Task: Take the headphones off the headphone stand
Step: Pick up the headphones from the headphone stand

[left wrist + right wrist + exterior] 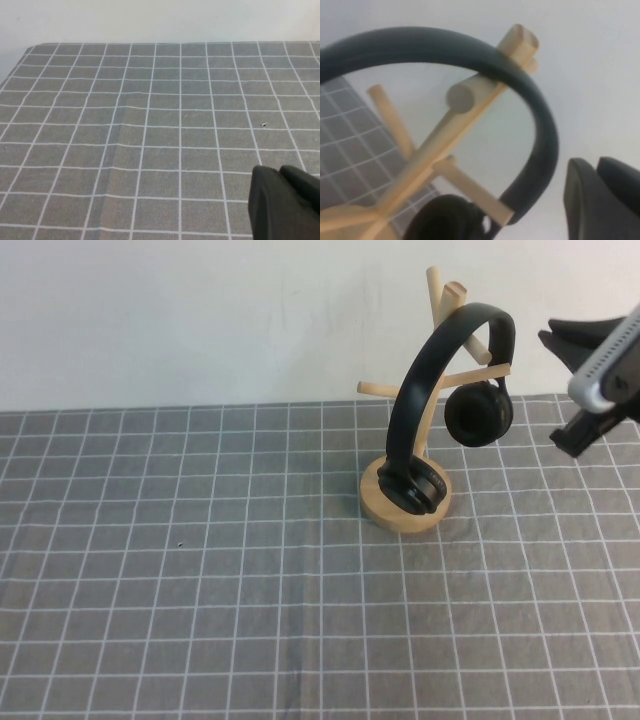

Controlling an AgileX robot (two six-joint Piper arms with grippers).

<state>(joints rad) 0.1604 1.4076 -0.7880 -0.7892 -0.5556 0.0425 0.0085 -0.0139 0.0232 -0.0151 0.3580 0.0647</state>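
Two tools: right tool (pixel 562 390) near headphones (pixel 432 400) on stand (pixel 405 508), left tool (pixel 285 205) above tabletop (pixel 150 125); left closed, right nearly closed

A pale, smooth, unvarnished-looking wood is seen on the headphone stand (pixel 405 502), pegs and round base alike. The headphones (pixel 432 390) are shown in matt black, the earcups given a soft padded look. The table (pixel 200 590) is covered by grey cloth with a white grid, slightly creased. Dark matt plastic is seen on the right gripper (pixel 590 360) near the far right edge, with a pale grey satin part, and on the left gripper (pixel 282 205).
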